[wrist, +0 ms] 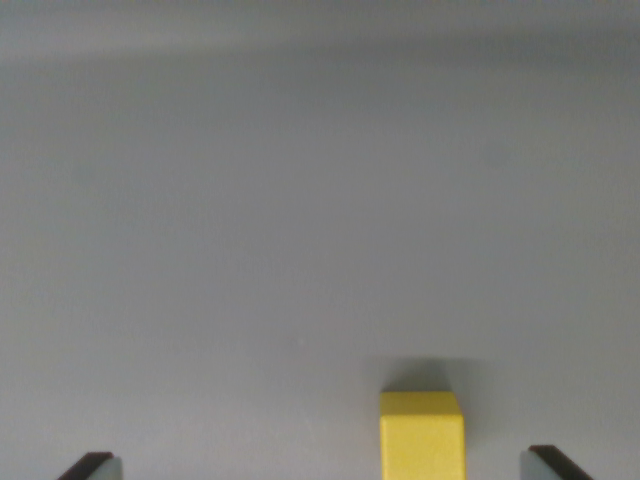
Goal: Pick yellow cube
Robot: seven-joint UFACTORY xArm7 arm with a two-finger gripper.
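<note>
A pale grey table (pixel 300 200) fills almost the whole wrist view, bare and evenly lit, darkening slightly toward the top edge. Against it, the yellow cube (pixel 421 436) sits at the bottom edge, right of centre, partly cut off by the frame, with a soft shadow on the table just beyond its far face. The gripper (pixel 325 470) is spread wide: only two dark fingertips (pixel 90 466) show, one in each lower corner, both well apart from the cube.

The cube lies between the fingertips but noticeably nearer the one on the wrist view's right. If the jaws close from here, that finger would likely meet the cube first and shove or twist it across the smooth table rather than pinch it squarely.

The cube itself is a saturated, matte yellow with crisp edges; its top face reads lighter than the side facing the camera, and no markings are visible.
</note>
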